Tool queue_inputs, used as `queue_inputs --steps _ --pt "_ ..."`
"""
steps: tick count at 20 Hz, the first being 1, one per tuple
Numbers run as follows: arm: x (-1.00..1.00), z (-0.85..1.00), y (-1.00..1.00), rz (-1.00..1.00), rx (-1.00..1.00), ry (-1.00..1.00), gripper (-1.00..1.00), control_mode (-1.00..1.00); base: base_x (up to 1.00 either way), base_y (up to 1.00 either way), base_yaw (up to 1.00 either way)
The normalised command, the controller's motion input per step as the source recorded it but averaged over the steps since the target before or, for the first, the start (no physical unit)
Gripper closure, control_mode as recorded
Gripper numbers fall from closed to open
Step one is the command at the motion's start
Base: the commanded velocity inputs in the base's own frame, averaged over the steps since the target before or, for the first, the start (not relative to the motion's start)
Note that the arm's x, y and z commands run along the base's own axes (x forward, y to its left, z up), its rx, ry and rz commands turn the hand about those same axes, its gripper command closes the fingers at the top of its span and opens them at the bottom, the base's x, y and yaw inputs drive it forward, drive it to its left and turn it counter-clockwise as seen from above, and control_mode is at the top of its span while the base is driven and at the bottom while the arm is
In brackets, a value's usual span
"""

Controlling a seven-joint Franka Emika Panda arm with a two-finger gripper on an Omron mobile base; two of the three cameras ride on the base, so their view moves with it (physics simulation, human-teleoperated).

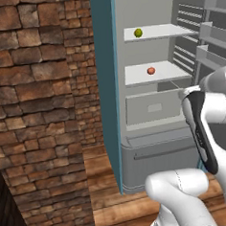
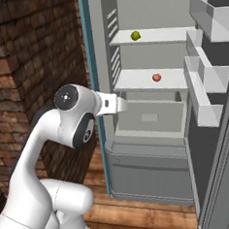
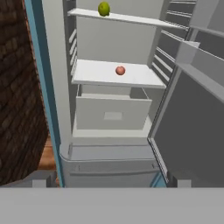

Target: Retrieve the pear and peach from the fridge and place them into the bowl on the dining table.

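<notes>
**Open fridge, both fruits on their shelves, hand empty**

Nearest the base cameras stood the robot's own white arm with dark joints (image 1: 198, 127), bent at the elbow and reaching toward the tall grey fridge (image 2: 155, 171), whose door (image 2: 215, 128) hung swung wide to the right with its grey door bins facing inward. The fingers (image 3: 109, 183) showed in the hand view as two small grey tips at the bottom edge, spread as wide as they go, with nothing between them; they stood well short of the fridge interior, in front of its lower grey drawer front.

Inside, the small yellow-green roundish pear (image 1: 138, 32) sat on the upper white shelf (image 1: 175, 30), toward its left half and near the front lip. One shelf below, the small round orange-red peach (image 1: 151, 70) rested on the lower white shelf (image 1: 131, 77), roughly at its middle. The two fruits lay well apart, each alone on its shelf. Under the lower shelf a pale grey crisper drawer (image 2: 151, 118) carried a small blank rectangular patch on its front; no writing, brand or label could be read on it or elsewhere on the appliance.

A teal panel (image 1: 108, 86) ran up the fridge's left side, next to a rough brown brick wall (image 1: 38, 116). Wooden floorboards (image 1: 107, 202) lay in front of the fridge base.
</notes>
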Motion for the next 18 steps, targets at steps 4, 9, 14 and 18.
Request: queue_inputs --steps 4,9,14,18 --pt "0.00 0.00 0.00 0.00 0.00 0.00 -1.00 1.00 0.12 0.01 0.00" --pt "0.00 0.00 0.00 0.00 0.00 0.00 -1.00 1.00 0.04 -0.12 0.00" --pt "0.00 0.00 0.00 0.00 0.00 0.00 -1.00 1.00 0.00 -0.60 0.00" --pt "0.00 0.00 0.00 0.00 0.00 0.00 -1.00 1.00 0.16 -0.44 0.00"
